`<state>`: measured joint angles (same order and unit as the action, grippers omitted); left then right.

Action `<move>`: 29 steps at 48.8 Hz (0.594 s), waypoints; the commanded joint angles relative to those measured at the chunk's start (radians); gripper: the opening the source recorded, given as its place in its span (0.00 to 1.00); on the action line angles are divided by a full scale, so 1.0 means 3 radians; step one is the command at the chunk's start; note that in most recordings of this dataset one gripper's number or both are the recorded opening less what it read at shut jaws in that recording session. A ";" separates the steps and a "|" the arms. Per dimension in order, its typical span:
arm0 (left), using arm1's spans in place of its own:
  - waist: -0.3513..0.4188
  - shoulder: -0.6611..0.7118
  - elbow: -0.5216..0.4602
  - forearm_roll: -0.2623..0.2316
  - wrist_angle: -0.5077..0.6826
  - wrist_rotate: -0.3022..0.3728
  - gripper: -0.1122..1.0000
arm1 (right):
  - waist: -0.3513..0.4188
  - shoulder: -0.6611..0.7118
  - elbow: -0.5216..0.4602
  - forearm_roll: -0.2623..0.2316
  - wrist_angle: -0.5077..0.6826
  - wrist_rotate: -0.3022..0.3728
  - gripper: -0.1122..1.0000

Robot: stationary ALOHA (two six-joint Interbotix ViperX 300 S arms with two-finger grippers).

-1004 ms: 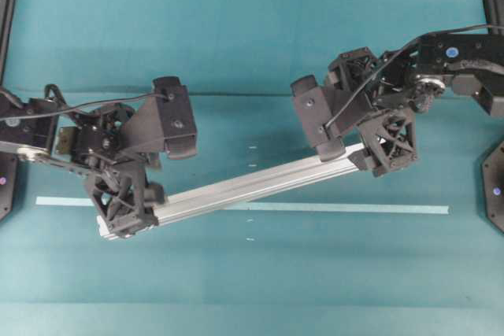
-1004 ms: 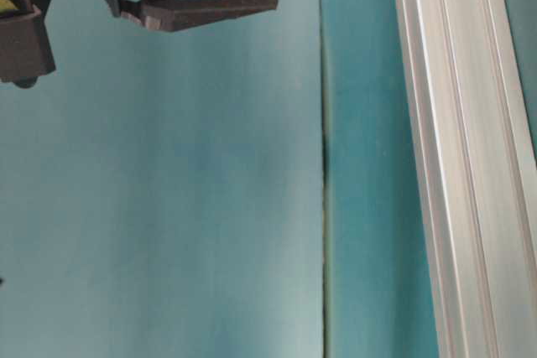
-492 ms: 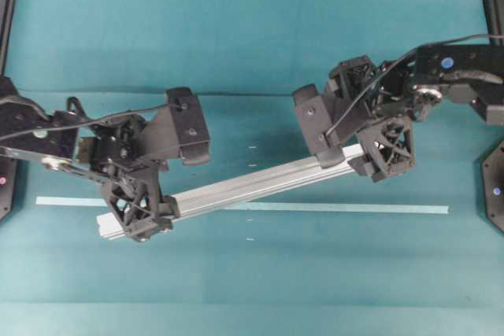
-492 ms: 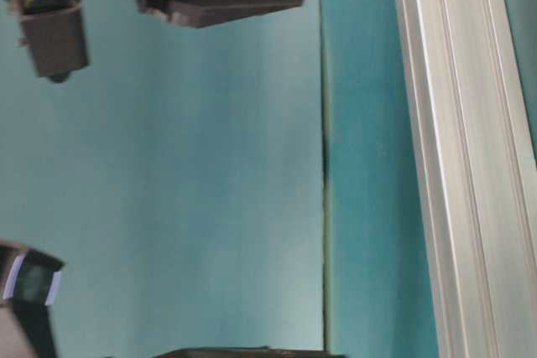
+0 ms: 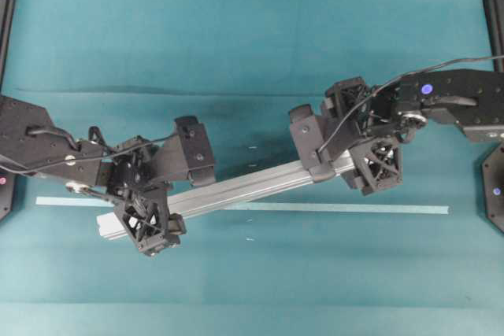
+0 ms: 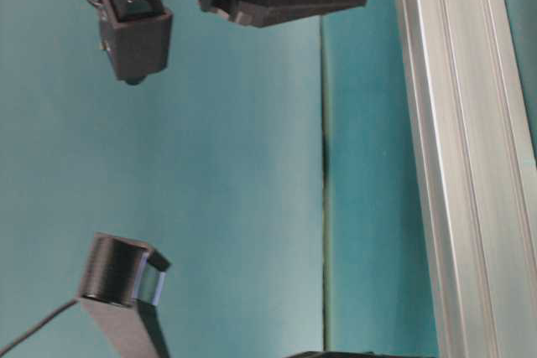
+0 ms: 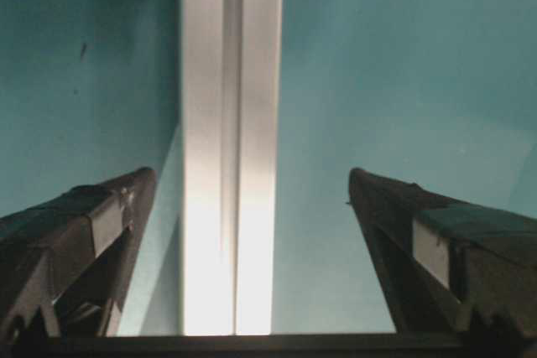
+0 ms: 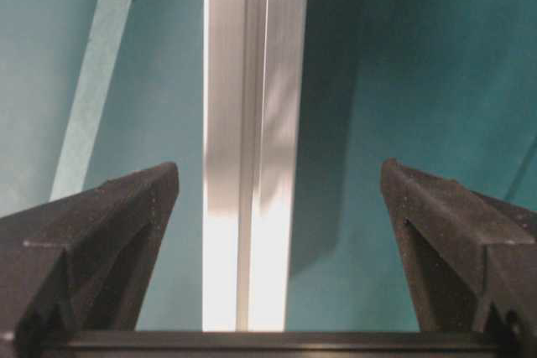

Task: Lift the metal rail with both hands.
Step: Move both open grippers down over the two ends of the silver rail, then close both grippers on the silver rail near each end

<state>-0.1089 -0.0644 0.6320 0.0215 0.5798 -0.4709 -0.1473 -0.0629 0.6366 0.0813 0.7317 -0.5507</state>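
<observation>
Both end effectors descended toward the grooved, seemingly aluminium rail (image 5: 244, 186).

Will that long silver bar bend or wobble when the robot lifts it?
The metal rail looks like solid grooved aluminium, so it probably stays stiff. Its flat sides suggest it won't roll. The smooth, shiny surface might slip, and being so long, it could tilt if only one end rises.

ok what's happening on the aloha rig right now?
Two-arm lift, pre-grasp. The rail lies diagonally on the teal table, crossing a thin tape strip. The left gripper straddles its lower-left end and the right gripper its upper-right end. Both wrist views show the jaws wide open with the rail between them, off both pads. Nothing is gripped or lifted yet.
</observation>
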 commanded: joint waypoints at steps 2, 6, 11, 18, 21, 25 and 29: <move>-0.0010 0.0026 0.0031 0.0015 -0.0036 -0.0005 1.00 | 0.0010 0.0082 0.0015 -0.0005 -0.0133 0.0000 0.99; -0.0015 0.0077 0.0072 0.0005 -0.0066 -0.0005 1.00 | 0.0010 0.0128 0.0036 -0.0005 -0.0220 0.0000 0.99; -0.0015 0.0128 0.0112 0.0015 -0.0194 -0.0005 1.00 | 0.0010 0.0194 0.0072 -0.0005 -0.0281 0.0005 0.99; -0.0015 0.0215 0.0164 0.0005 -0.0327 -0.0020 1.00 | 0.0031 0.0286 0.0148 0.0015 -0.0363 0.0010 0.99; -0.0015 0.0266 0.0174 0.0005 -0.0358 -0.0031 1.00 | 0.0041 0.0307 0.0179 0.0020 -0.0399 0.0010 0.99; -0.0015 0.0302 0.0174 0.0005 -0.0394 -0.0036 1.00 | 0.0046 0.0343 0.0215 0.0020 -0.0445 0.0015 0.99; -0.0015 0.0307 0.0179 0.0015 -0.0419 -0.0036 1.00 | 0.0046 0.0348 0.0230 0.0020 -0.0465 0.0015 0.99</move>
<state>-0.1104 0.0307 0.6903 0.0215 0.4648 -0.4832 -0.1381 0.0353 0.7072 0.0828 0.6029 -0.5476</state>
